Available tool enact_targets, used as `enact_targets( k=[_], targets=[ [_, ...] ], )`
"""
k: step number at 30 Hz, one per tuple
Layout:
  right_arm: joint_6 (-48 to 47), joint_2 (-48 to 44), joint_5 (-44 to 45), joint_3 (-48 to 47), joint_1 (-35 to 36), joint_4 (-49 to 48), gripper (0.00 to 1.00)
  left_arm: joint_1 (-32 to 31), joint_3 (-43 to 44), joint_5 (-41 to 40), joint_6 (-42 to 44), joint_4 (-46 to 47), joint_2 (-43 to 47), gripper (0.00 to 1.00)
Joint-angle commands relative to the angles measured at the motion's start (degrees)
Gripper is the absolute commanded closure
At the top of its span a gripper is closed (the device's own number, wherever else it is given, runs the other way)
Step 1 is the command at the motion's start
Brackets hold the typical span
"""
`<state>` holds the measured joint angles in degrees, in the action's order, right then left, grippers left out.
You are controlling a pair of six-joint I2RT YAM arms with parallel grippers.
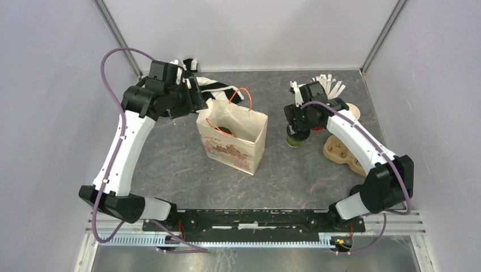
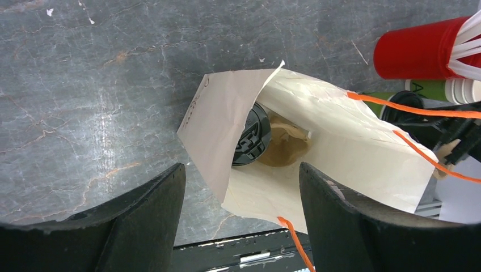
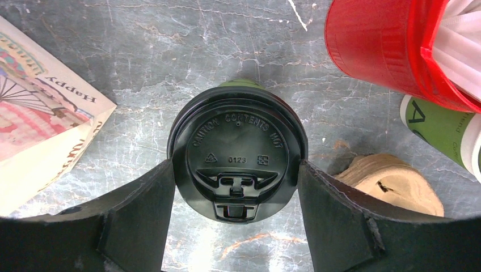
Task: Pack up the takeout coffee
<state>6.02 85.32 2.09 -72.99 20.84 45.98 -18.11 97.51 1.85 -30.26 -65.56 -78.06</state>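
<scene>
One takeout coffee cup [image 3: 237, 136], green with a black lid, stands right of the paper bag [image 1: 232, 139]; it also shows in the top view [image 1: 294, 140]. My right gripper [image 3: 237, 187] is shut on it, one finger touching each side of the lid. The second cup's black lid [image 2: 253, 136] shows inside the bag [image 2: 340, 153], low on the left side of its opening. My left gripper [image 2: 241, 221] is open and empty, hovering just above the bag's rim at its back-left corner [image 1: 195, 96].
A red cup of white sticks [image 3: 385, 45] and stacked lidless green cups [image 3: 442, 127] stand just behind the held cup. A cardboard cup carrier [image 1: 343, 150] lies to its right. The bag's orange handles [image 2: 420, 110] hang over its opening. Black-and-white fabric [image 1: 218, 88] lies behind the bag.
</scene>
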Motion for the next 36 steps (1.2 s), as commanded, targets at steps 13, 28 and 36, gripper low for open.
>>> enact_targets(
  k=[13, 28, 36],
  targets=[
    [-8.5, -19.6, 0.1, 0.0, -0.1, 0.6, 0.28, 0.2, 3.8, 1.5, 9.3, 0.3, -8.6, 0.32],
    [-11.0, -31.4, -12.7, 1.1, -0.1, -7.0, 0.35, -4.6, 1.2, -6.3, 13.3, 5.9, -13.1, 0.54],
    [-10.6, -35.1, -17.5, -1.4, -0.1, -10.4, 0.43, -4.6, -5.3, -7.0, 16.2, 15.4, -8.5, 0.78]
  ],
)
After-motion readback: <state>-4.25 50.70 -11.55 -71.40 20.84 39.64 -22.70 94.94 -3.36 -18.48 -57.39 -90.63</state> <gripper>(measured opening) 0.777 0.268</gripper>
